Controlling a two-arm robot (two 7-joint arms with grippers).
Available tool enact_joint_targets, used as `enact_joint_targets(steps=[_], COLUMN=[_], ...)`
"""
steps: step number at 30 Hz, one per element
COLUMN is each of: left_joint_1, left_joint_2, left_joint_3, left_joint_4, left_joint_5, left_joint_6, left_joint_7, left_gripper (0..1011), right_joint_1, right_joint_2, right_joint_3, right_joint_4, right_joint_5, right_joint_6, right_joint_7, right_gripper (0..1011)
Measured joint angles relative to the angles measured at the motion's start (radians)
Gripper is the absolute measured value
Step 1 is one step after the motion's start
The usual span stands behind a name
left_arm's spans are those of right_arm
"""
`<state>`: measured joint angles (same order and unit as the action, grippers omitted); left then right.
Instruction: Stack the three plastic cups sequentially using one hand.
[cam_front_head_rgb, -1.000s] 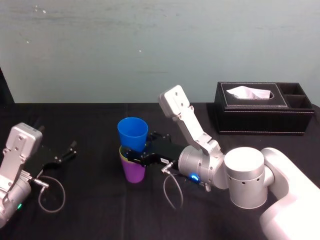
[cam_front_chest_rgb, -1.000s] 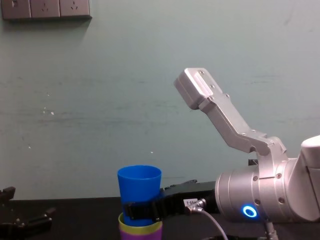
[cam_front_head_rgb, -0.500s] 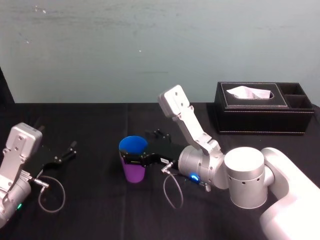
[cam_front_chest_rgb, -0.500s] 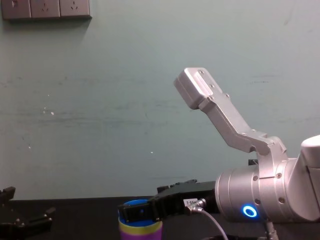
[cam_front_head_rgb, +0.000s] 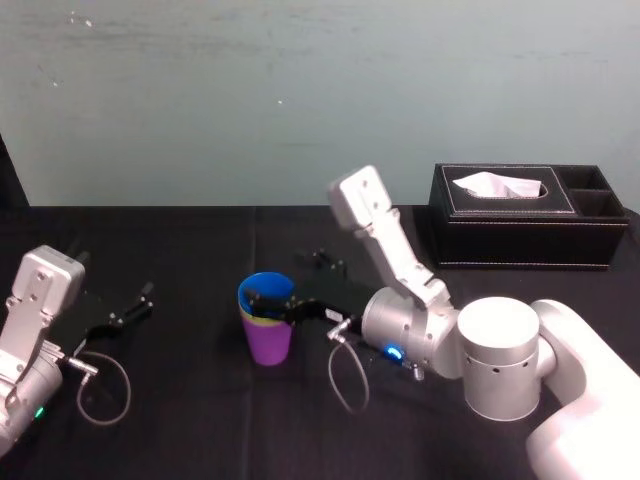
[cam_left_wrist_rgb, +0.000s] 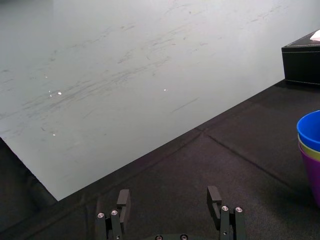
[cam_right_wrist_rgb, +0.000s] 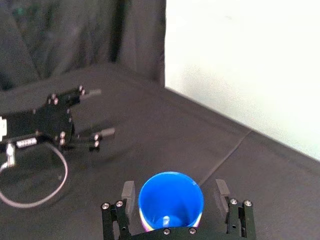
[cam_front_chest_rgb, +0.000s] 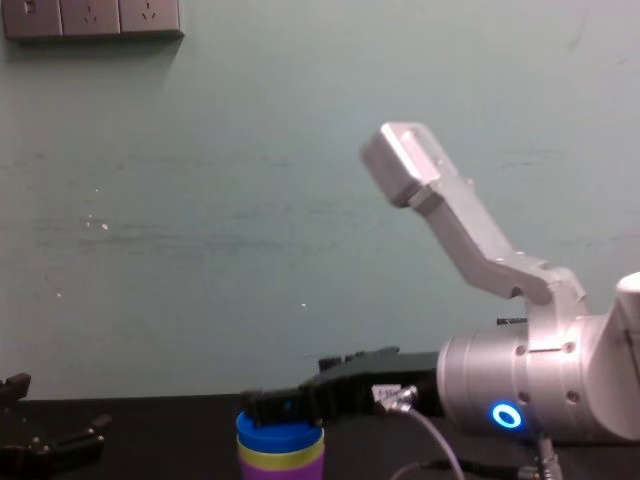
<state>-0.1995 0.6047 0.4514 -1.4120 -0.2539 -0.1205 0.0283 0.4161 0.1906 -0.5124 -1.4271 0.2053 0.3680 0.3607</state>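
Observation:
The three plastic cups stand nested upright at the table's middle: the blue cup (cam_front_head_rgb: 266, 292) innermost, a yellow-green rim (cam_front_head_rgb: 262, 322) below it, and the purple cup (cam_front_head_rgb: 268, 344) outside. My right gripper (cam_front_head_rgb: 266, 299) is open at the blue rim. In the right wrist view its fingers (cam_right_wrist_rgb: 129, 192) stand clear on both sides of the blue cup (cam_right_wrist_rgb: 170, 197). The chest view shows the stack (cam_front_chest_rgb: 281, 452) just under the right gripper (cam_front_chest_rgb: 264, 405). My left gripper (cam_left_wrist_rgb: 168, 199) rests open at the table's left, apart from the cups (cam_left_wrist_rgb: 311, 150).
A black tissue box (cam_front_head_rgb: 525, 215) stands at the back right. A grey cable loop (cam_front_head_rgb: 100, 385) lies by the left arm (cam_front_head_rgb: 35, 320). Black cloth covers the table.
The blue cup has dropped from above the stack down into the yellow-green cup. The right gripper let go of it, opened wide, and its arm shifted slightly right.

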Motion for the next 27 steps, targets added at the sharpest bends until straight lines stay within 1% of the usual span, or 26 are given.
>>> enact_joint_targets(steps=[6, 7, 9, 10, 15, 19, 20, 23, 27], left_joint_1=[0.0, 0.0, 0.0, 0.0, 0.0, 0.0, 0.0, 0.0, 0.0], left_joint_2=[0.0, 0.0, 0.0, 0.0, 0.0, 0.0, 0.0, 0.0, 0.0], left_joint_3=[0.0, 0.0, 0.0, 0.0, 0.0, 0.0, 0.0, 0.0, 0.0], left_joint_4=[0.0, 0.0, 0.0, 0.0, 0.0, 0.0, 0.0, 0.0, 0.0], left_joint_5=[0.0, 0.0, 0.0, 0.0, 0.0, 0.0, 0.0, 0.0, 0.0], left_joint_6=[0.0, 0.0, 0.0, 0.0, 0.0, 0.0, 0.0, 0.0, 0.0], left_joint_7=[0.0, 0.0, 0.0, 0.0, 0.0, 0.0, 0.0, 0.0, 0.0], left_gripper=[1000, 1000, 1000, 1000, 1000, 1000, 1000, 1000, 1000], right_joint_1=[-0.038, -0.053, -0.069, -0.085, -0.138, -0.175, -0.189, -0.211, -0.228], right_joint_2=[-0.001, -0.001, -0.003, -0.005, -0.017, -0.033, -0.041, -0.056, -0.072], right_joint_3=[0.047, 0.062, 0.077, 0.091, 0.134, 0.162, 0.171, 0.186, 0.199], right_joint_4=[-0.031, -0.044, -0.055, -0.065, -0.078, -0.068, -0.056, -0.031, -0.001], right_joint_5=[0.023, 0.024, 0.022, 0.018, -0.013, -0.044, -0.057, -0.084, -0.107], right_joint_6=[-0.066, -0.089, -0.114, -0.134, -0.2, -0.241, -0.255, -0.279, -0.293], right_joint_7=[-0.032, -0.051, -0.076, -0.1, -0.182, -0.249, -0.274, -0.319, -0.355], right_gripper=[1000, 1000, 1000, 1000, 1000, 1000, 1000, 1000, 1000])
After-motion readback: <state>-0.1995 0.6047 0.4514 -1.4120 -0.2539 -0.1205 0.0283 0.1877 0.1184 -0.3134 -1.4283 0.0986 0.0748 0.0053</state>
